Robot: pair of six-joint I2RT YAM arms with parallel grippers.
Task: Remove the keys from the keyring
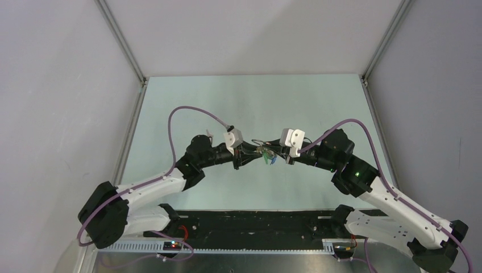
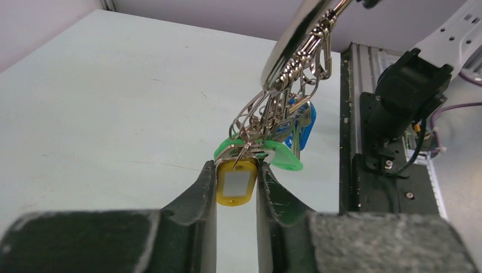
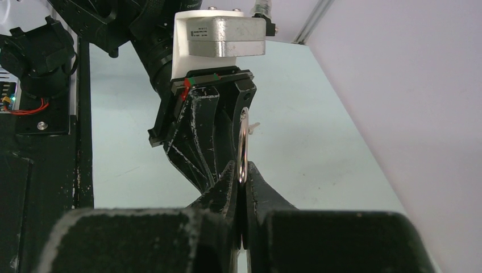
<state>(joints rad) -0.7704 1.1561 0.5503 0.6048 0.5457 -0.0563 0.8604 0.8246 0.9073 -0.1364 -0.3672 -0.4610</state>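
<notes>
- My right gripper (image 3: 241, 177) is clenched on the keyring (image 3: 243, 139), pinching the wire edge-on between its fingertips and holding it up off the table (image 2: 102, 96).
- My left gripper (image 2: 236, 170) has a pad against each side of the yellow key (image 2: 234, 185), so I judge that it is grasping that one key at the bottom of the bunch.
- The keys (image 2: 275, 133) hang from the ring in mid-air between the two grippers, over the middle of the table.
- To do this step well, I'd hold the right hand rigid as the anchor. I'd then work the yellow key along the wire toward the ring's opening with small wrist turns rather than a straight tug, which could drag the whole bunch or slip off the plastic.
- The left wrist view alone shows the thin wire clips (image 2: 267, 111) joining the keys to the ring, with the green and blue heads crowding behind the yellow one.
- The right wrist view alone confirms the pinch on the ring; the keys are hidden there.
- From above, the bunch is too small for me to judge either grip.
</notes>
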